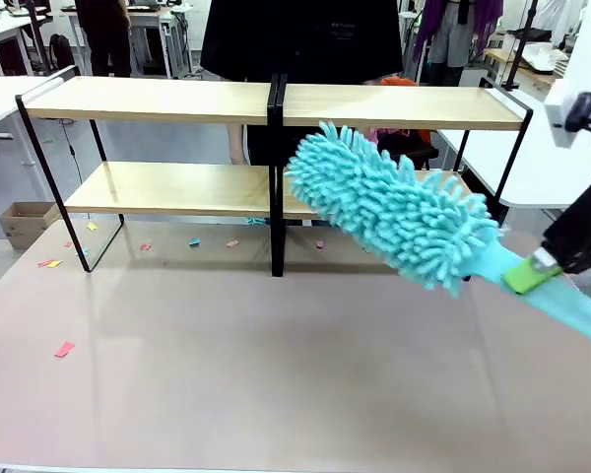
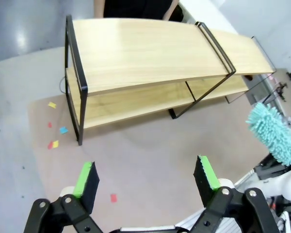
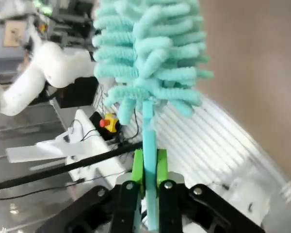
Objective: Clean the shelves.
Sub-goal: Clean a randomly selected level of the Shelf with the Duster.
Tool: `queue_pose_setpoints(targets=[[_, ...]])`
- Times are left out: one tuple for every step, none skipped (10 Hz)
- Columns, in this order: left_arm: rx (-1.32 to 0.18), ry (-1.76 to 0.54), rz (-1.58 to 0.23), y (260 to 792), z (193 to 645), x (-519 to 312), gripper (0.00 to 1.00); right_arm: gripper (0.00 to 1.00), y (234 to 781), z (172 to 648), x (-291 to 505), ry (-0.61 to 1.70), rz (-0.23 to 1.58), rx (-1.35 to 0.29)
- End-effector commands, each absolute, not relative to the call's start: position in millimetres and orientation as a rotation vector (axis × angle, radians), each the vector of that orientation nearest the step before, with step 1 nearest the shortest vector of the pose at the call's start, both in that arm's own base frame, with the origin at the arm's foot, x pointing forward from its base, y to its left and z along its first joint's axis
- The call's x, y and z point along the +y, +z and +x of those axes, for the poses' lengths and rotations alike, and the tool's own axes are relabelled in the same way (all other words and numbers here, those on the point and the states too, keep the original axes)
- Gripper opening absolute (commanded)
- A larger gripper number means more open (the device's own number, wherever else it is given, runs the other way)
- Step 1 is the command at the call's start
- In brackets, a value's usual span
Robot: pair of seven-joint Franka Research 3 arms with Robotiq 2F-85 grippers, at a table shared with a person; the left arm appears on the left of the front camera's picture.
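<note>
My right gripper (image 1: 532, 274) comes in at 3 o'clock, its green pads clamped on the flat teal plastic handle of a fluffy teal chenille duster (image 1: 394, 207). The head slants toward 10 o'clock above the beige tabletop (image 1: 276, 384) and crosses in front of the lower board of the shelves (image 1: 158, 101), two joined light-wood racks in thin black metal frames at 12 o'clock. Small coloured paper scraps (image 1: 65, 349) lie toward 9 o'clock and under the racks. A person in black (image 1: 305, 39) stands behind.

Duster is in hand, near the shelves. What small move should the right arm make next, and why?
Probably ease the duster forward onto a board of the shelves: the right gripper is shut on its handle, and the fluffy head hangs in front of the right rack, seemingly off the wood.
</note>
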State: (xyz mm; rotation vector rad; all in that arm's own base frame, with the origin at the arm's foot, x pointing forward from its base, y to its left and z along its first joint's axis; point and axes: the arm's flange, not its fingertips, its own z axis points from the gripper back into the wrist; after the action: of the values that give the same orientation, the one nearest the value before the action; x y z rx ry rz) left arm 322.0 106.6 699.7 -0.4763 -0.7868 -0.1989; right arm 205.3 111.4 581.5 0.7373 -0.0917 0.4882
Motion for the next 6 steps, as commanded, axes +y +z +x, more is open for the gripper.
queue_pose_setpoints(targets=[[-0.786, -0.200, -0.477, 699, 321, 106, 1.00, 0.12, 593, 231, 134, 0.592, 0.771, -0.118], [-0.786, -0.200, -0.477, 699, 321, 106, 1.00, 0.12, 598, 237, 137, 0.598, 0.782, -0.117], [-0.786, -0.200, -0.477, 699, 321, 106, 1.00, 0.12, 587, 207, 124, 0.540, 0.744, -0.126], [-0.786, -0.200, -0.477, 699, 321, 106, 1.00, 0.12, 587, 207, 124, 0.540, 0.744, -0.126], [-0.786, -0.200, -0.477, 699, 321, 106, 1.00, 0.12, 587, 207, 124, 0.540, 0.744, -0.126], [-0.786, -0.200, -0.477, 699, 321, 106, 1.00, 0.12, 587, 207, 124, 0.540, 0.744, -0.126]])
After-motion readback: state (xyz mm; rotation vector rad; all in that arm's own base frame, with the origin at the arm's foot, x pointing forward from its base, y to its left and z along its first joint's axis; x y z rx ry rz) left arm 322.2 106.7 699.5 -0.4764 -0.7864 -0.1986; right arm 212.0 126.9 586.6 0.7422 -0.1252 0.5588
